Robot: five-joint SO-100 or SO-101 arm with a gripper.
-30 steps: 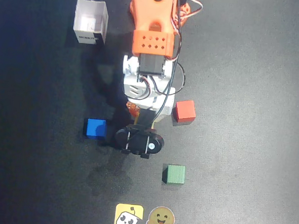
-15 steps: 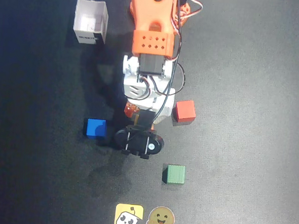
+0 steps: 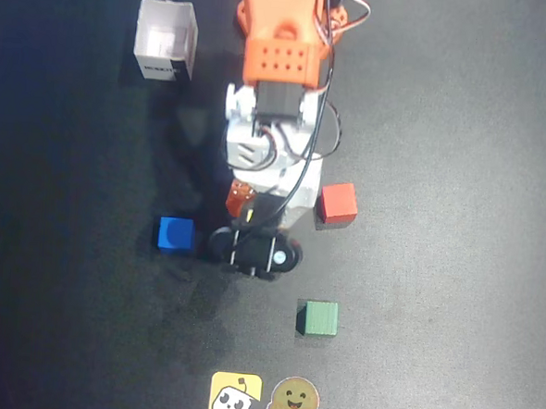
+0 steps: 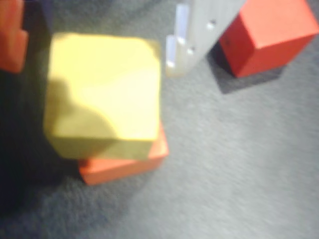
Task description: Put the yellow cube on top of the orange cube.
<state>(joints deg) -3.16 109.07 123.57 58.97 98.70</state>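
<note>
In the wrist view the pale-yellow cube [image 4: 104, 87] sits on top of the orange cube [image 4: 124, 164], turned slightly so the orange cube's lower edge and right corner show beneath it. My gripper [image 4: 94, 57] straddles the yellow cube. The orange finger [image 4: 12, 40] is at the left and the white finger [image 4: 192, 40] at the right, each with a gap to the cube, so the gripper is open. In the overhead view the gripper [image 3: 259, 211] hangs over the table's middle and the arm hides both cubes.
A red-orange cube [image 3: 337, 204] [image 4: 266, 35] lies just right of the gripper. A blue cube [image 3: 175, 234] lies to its left and a green cube [image 3: 320, 318] nearer the front. A white open box [image 3: 165, 40] stands at the back left. Two stickers [image 3: 261, 398] lie at the front edge.
</note>
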